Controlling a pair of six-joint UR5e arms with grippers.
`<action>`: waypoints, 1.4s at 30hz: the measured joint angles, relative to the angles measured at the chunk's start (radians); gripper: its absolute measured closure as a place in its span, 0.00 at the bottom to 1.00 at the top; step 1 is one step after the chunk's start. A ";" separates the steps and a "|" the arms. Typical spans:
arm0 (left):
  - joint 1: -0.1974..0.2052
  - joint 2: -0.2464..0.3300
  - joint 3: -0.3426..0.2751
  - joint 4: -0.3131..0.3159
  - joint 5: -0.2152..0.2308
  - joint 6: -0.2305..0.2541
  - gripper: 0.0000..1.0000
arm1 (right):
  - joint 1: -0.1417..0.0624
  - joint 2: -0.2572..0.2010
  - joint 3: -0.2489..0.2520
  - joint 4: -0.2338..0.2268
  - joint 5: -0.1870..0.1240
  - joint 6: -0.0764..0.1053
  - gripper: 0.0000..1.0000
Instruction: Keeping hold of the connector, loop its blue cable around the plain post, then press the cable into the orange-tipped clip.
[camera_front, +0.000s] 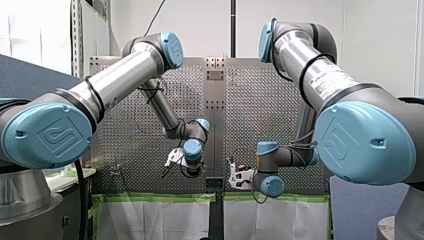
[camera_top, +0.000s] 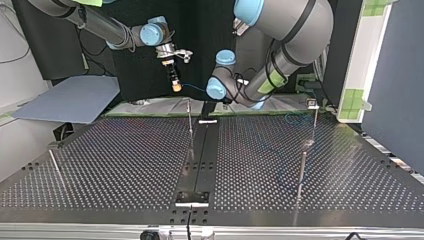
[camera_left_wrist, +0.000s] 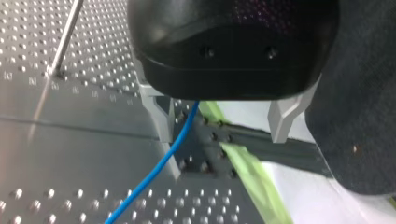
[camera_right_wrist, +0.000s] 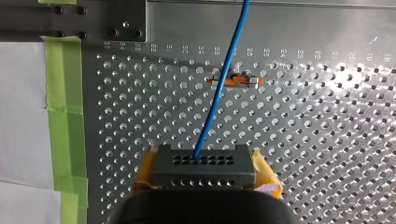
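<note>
In the right wrist view my right gripper (camera_right_wrist: 205, 171), with yellow pads, is shut on a dark grey connector (camera_right_wrist: 203, 164). A blue cable (camera_right_wrist: 219, 93) leaves the connector and passes over an orange-tipped clip (camera_right_wrist: 233, 81) on the perforated plate. In the top view my right gripper (camera_top: 175, 82) hangs above the table's far edge, and the cable (camera_top: 196, 89) runs from it toward my left arm's wrist. In the left wrist view my left gripper (camera_left_wrist: 222, 119) is open. The cable (camera_left_wrist: 159, 163) passes between its metal fingers (camera_left_wrist: 161, 116), close to one of them. A thin plain post (camera_left_wrist: 65, 37) stands off to the side.
Several thin metal posts (camera_top: 190, 120) (camera_top: 302, 170) (camera_top: 56, 167) rise from the perforated table. A black rail (camera_top: 202, 150) runs down its middle. Green tape (camera_right_wrist: 65, 107) lines the far edge. A grey-blue board (camera_top: 70, 100) lies off the table at the top view's left.
</note>
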 joint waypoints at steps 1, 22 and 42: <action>-0.001 0.000 -0.003 0.004 0.007 -0.006 0.01 | 0.000 0.000 0.000 0.000 0.000 0.000 1.00; -0.002 0.000 -0.055 0.120 0.207 -0.202 0.01 | -0.008 0.000 -0.032 0.097 -0.007 -0.017 1.00; 0.012 0.000 -0.097 0.240 0.309 -0.387 0.83 | -0.012 0.000 -0.033 0.122 -0.006 -0.021 1.00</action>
